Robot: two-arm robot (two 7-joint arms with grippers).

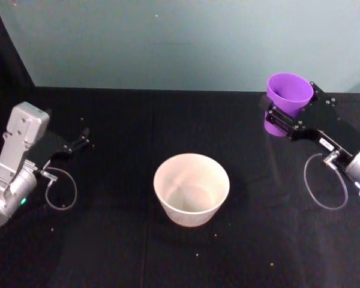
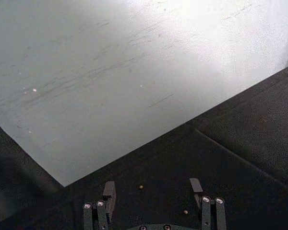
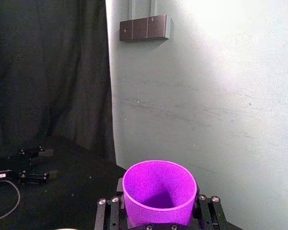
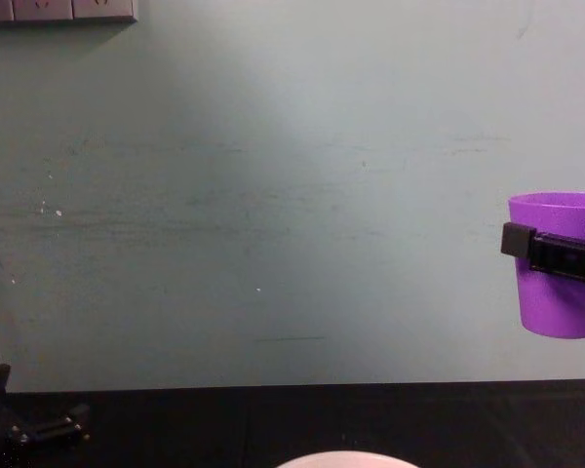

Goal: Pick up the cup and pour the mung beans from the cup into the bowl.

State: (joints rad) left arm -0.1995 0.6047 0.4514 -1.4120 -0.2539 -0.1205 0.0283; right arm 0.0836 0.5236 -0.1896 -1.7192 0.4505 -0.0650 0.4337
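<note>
My right gripper (image 1: 283,120) is shut on the purple cup (image 1: 286,101), holding it upright in the air at the right, above the black table. The chest view shows the cup (image 4: 558,263) lifted clear of the table with a finger (image 4: 551,252) across its side. From the right wrist I look into the cup (image 3: 157,191); its inside looks purple and I see no mung beans in it. The pale bowl (image 1: 191,188) stands at the table's middle, left of and nearer than the cup; its rim (image 4: 346,460) peeks at the chest view's bottom edge. My left gripper (image 1: 81,141) rests open at the far left.
A pale wall (image 1: 186,42) rises behind the black table (image 1: 138,120). A few loose grains (image 2: 141,187) lie on the cloth near the left gripper (image 2: 153,191). Cables loop beside both arms.
</note>
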